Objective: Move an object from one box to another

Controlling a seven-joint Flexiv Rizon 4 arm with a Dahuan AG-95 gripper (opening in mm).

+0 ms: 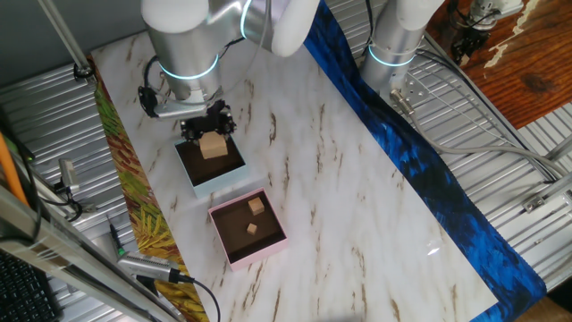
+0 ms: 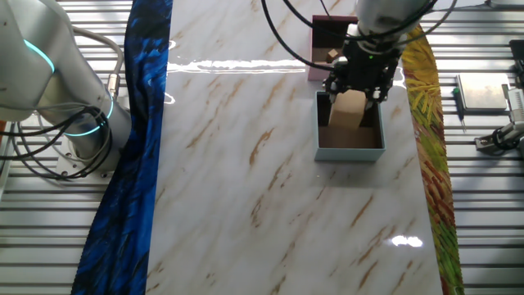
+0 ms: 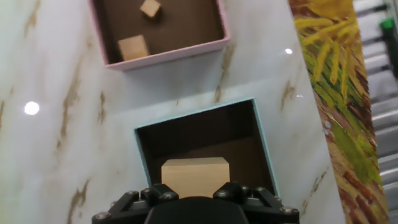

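The light-blue-walled box [image 1: 219,183] lies on the marble table, and also shows in the other fixed view [image 2: 348,153] and the hand view [image 3: 186,115]. My gripper [image 1: 207,121] hangs over its far part, shut on a tan wooden block [image 1: 213,146], and holds it well above the dark brown floor. The block [image 3: 194,176] sits between my fingers [image 3: 158,194] in the hand view. The pink-walled box [image 1: 259,252] stands next to the blue one. It holds two small wooden blocks [image 1: 257,207] [image 1: 252,229], which also show in the hand view [image 3: 150,8] [image 3: 134,47].
A blue cloth [image 1: 420,170] runs along one side of the table and a yellow-green patterned strip [image 1: 134,197] along the other. A second arm's base [image 1: 393,40] stands beyond the blue cloth. Cables and tools [image 1: 147,266] lie off the table's edge.
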